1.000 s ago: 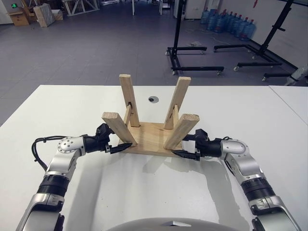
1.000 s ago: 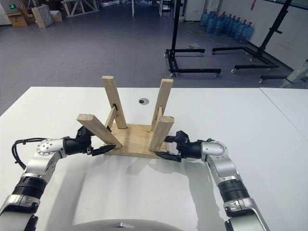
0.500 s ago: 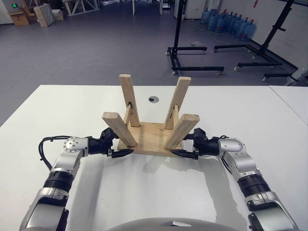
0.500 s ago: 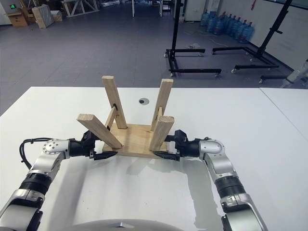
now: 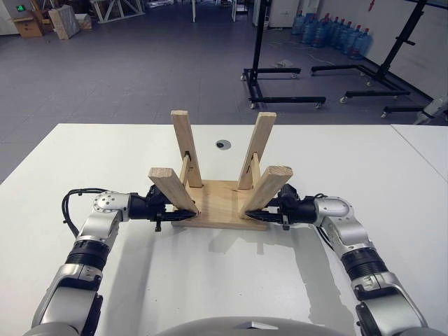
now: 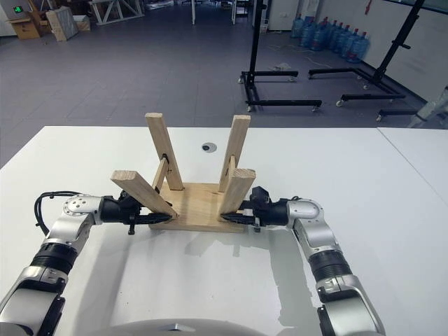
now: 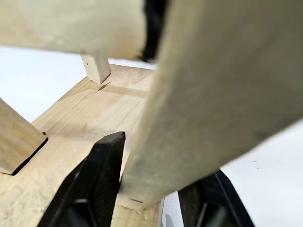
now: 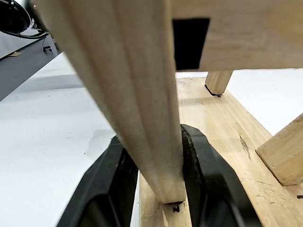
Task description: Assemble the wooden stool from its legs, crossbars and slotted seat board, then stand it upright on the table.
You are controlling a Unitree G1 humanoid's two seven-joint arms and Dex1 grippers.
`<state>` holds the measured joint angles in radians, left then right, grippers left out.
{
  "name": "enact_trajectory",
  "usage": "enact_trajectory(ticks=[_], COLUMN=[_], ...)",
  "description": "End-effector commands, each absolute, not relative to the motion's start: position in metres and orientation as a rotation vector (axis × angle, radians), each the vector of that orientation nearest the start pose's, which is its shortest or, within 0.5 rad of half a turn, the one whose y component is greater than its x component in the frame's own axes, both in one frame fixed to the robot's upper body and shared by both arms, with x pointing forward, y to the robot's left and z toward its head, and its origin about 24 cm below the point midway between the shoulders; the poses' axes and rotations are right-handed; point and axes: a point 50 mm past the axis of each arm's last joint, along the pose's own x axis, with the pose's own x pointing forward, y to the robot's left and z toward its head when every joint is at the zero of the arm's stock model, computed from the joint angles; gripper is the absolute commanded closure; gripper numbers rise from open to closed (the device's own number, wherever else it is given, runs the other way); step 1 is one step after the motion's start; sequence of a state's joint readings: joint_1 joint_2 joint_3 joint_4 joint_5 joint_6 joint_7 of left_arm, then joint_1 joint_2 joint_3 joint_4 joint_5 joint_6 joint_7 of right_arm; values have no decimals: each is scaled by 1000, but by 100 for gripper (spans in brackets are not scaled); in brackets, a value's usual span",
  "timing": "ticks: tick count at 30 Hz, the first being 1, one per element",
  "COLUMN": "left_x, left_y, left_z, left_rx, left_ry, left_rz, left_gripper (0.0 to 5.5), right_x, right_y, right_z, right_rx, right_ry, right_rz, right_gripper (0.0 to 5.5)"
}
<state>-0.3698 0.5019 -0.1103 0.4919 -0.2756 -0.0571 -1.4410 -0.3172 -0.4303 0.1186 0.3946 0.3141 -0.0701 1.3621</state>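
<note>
**Tool state.** The left tool (image 5: 178,216) is clamped on the base of the near-left leg (image 5: 168,187), one finger (image 7: 99,175) on each side of the wood. The right tool (image 5: 263,216) is clamped in the same way on the base of the near-right leg (image 5: 267,187), and its fingers (image 8: 113,189) press both flanks just above the joint. Each grip sits low, next to the socket, which gives the most control over the joint and the least leverage to pull the leg out.

**Workpiece.** The stool lies upside down. The seat board (image 5: 217,204) rests flat on the counter (image 5: 210,280), and all four legs point up and splay outward. The far-left leg (image 5: 185,143) and the far-right leg (image 5: 258,143) stand behind the gripped pair and are not held. The legs largely hide the crossbars, so whether they are seated cannot be confirmed.

**Assessment.** Assembly appears to be essentially complete. The remaining step is to turn the stool over onto its feet. Holding the two near legs symmetrically suits a two-arm lift and rotation. The main risks are a leg pulling out of its slot or the board tilting under an uneven lift.
</note>
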Motion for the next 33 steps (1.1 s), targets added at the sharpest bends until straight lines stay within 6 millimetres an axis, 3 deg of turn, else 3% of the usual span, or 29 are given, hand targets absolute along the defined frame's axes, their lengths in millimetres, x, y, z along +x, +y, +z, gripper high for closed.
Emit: enact_trajectory(ticks=[1,3,6,10,12,15,21,23,29,33], left_x=[272,269,262,220,206,194,178,179,198,211], left_y=[188,186,180,174,173,172,155,154,165,177], left_z=[52,50,57,64,78,92,87,82,68,70], left_rx=[116,100,-140,-443,-563,-713,-893,-940,-945,-916], left_ry=[264,274,306,502,552,633,828,858,883,863], left_rz=[-1478,-1499,-1532,-1635,-1638,-1601,-1523,-1459,-1285,-1227], left_gripper=[407,411,413,414,414,414,414,414,303,239], right_x=[274,274,270,242,223,213,208,217,247,228], right_y=[-170,-170,-170,-169,-172,-174,-191,-192,-189,-201], right_z=[56,57,61,67,72,82,89,88,85,78], right_rx=[-118,-110,-33,180,309,501,674,720,741,734], right_ry=[129,139,209,489,656,816,1059,1099,1078,1088], right_rz=[1412,1420,1451,1573,1619,1585,1490,1439,1361,1345], right_gripper=[433,435,436,442,444,447,447,448,448,447])
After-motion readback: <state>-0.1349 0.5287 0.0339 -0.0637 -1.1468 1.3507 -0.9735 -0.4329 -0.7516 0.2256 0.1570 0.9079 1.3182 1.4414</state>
